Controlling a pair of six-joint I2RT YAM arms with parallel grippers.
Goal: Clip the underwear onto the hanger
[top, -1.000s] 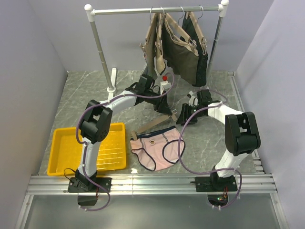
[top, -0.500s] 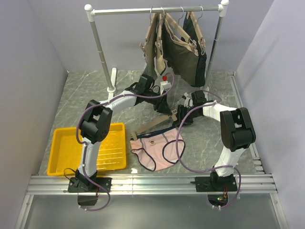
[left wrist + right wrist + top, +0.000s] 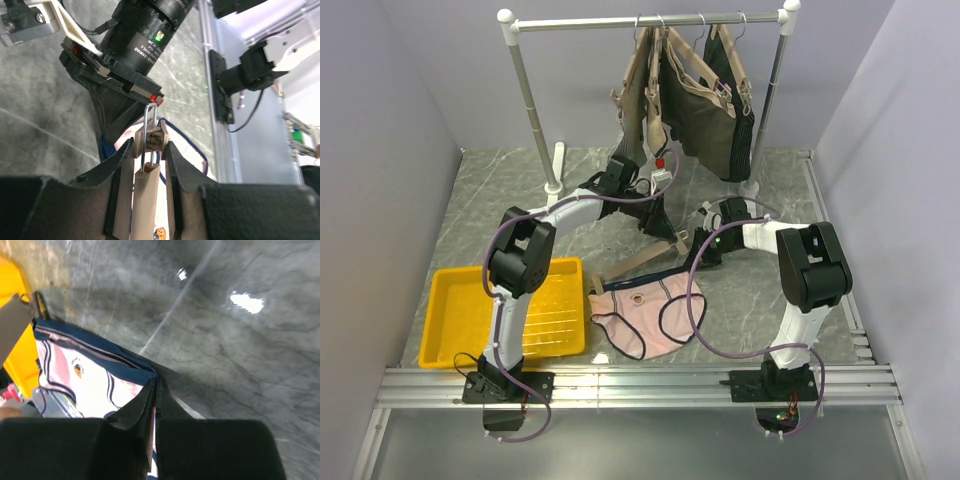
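Observation:
The pale pink underwear (image 3: 645,312) with navy edging lies flat on the table in front of the arms. The tan hanger (image 3: 640,262) lies slanted along its waistband. My left gripper (image 3: 670,236) is shut on the hanger's right-end clip (image 3: 151,141), one finger on each side, with the tan bar (image 3: 145,200) running between my fingers (image 3: 122,190). My right gripper (image 3: 700,258) is shut on the navy waistband corner of the underwear (image 3: 90,375), right beside that clip. In the right wrist view my jaws (image 3: 155,385) are pressed together on the fabric.
A clothes rack (image 3: 530,110) stands at the back, with tan hangers bearing dark olive and black garments (image 3: 705,100) just behind my left arm. A yellow tray (image 3: 470,300) sits at the left front and shows in the right wrist view (image 3: 17,360).
My right arm has folded in and drawn its gripper to the underwear's waistband corner by the clip. My left wrist has hardly moved. The underwear has shifted a little.

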